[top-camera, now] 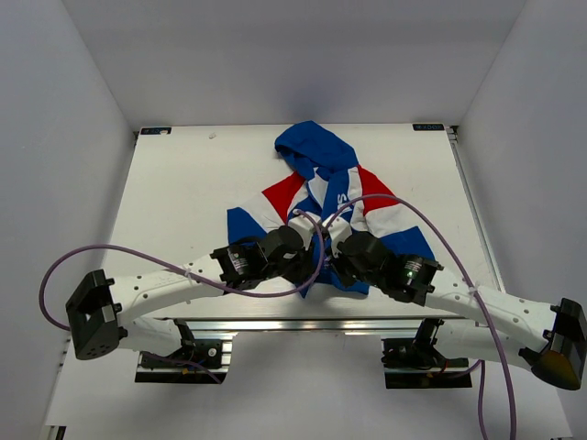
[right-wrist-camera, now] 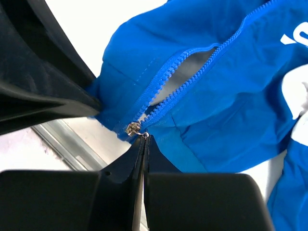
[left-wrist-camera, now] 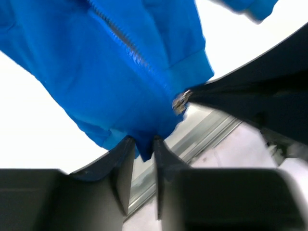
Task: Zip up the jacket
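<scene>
Two grippers meet at the bottom hem [right-wrist-camera: 115,103] of the jacket [top-camera: 321,197], which lies flat on the table [top-camera: 183,183] about midway between its left and right edges, with the hood [top-camera: 312,147] toward the far edge and the hem toward the near edge. The right gripper [right-wrist-camera: 144,140] is closed tight, its tips pinching the small metal pull tab [right-wrist-camera: 144,136] of the slider [right-wrist-camera: 133,128], which sits at the very foot of the zipper. The left gripper [left-wrist-camera: 143,144] has its jaws a little apart with a corner of the hem between them; whether it grips the cloth I cannot tell. Just above the slider the two rows of teeth [right-wrist-camera: 243,24] gape apart, so I judge the zipper engaged at the base, with nearly the whole run up to the collar left to close
</scene>
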